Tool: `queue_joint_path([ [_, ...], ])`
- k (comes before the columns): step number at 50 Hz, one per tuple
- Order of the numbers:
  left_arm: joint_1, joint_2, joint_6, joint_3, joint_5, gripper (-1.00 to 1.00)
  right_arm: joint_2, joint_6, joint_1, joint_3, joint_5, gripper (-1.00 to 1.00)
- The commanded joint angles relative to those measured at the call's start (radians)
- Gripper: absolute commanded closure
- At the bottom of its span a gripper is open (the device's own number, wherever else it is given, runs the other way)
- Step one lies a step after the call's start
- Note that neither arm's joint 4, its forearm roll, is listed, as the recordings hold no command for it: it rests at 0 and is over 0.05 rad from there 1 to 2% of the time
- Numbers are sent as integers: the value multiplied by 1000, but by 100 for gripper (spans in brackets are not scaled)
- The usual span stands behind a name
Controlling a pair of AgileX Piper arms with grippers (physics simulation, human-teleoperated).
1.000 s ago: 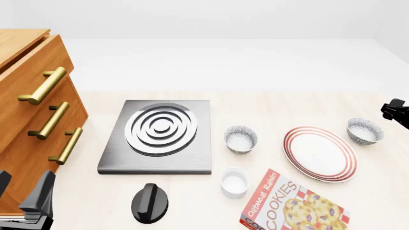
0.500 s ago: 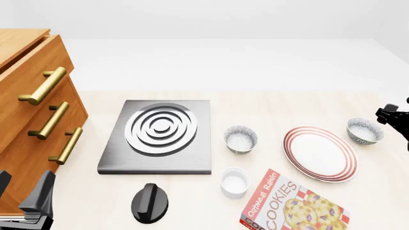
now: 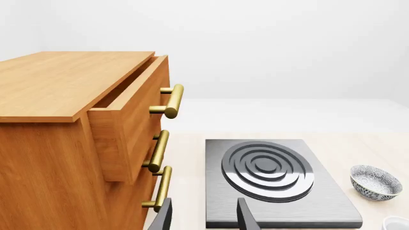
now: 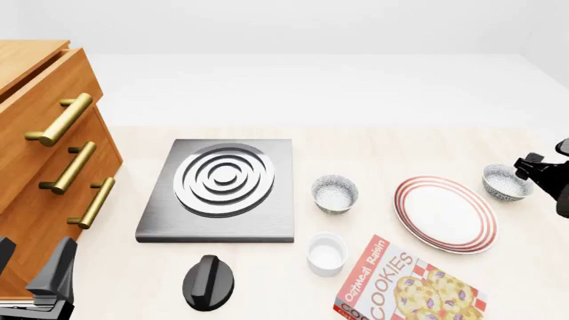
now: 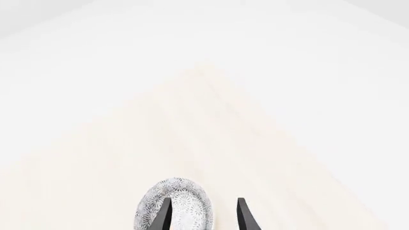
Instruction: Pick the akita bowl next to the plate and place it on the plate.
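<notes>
right arm closing in on the bowl by the plate

on the far left we have the wooden drawer cabinet [image 4: 44, 147] with its brass handles, and the left gripper [image 4: 36, 277] parked low beside it, fingers parted and holding nothing, well apart from the action. moving along, the stove burner [image 4: 222, 187] sits flat, a black knob [image 4: 208, 283] in front of it. then the other speckled bowl [image 4: 335, 193], a plain white cup [image 4: 326, 253] nearer us, and the cookie box [image 4: 404, 287].

next the plate [image 4: 444, 213], bare. just beyond its right edge, a touch farther back, sits the akita bowl [image 4: 508, 183], upright, near the plate but not touching. that's our target.

at the far right the right gripper [image 4: 544, 172] hangs just beside the bowl's right side, clearly the nearer arm. in the wrist view the bowl [image 5: 174, 208] lies right at the fingertips [image 5: 164, 215], one finger across its rim, the other outside it; fingers parted, nothing gripped. the bowl is round, so no long axis to line up. we reckon a short drop over the rim is what's needed.

the table [image 4: 400, 150] is pale wood, the room plain white.
</notes>
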Motion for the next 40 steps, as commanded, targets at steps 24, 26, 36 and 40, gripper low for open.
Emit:
queue_joint_path([
  [24,0,0,0,0,0,-100,103,23,-7,-23,-19,-100],
  [26,0,0,0,0,0,-100,105,24,-8,-24,-18,-100],
  [36,0,0,0,0,0,-100,120,27,-9,-25,-23,-100],
  [40,0,0,0,0,0,-100,125,27,-9,-20,-29,-100],
])
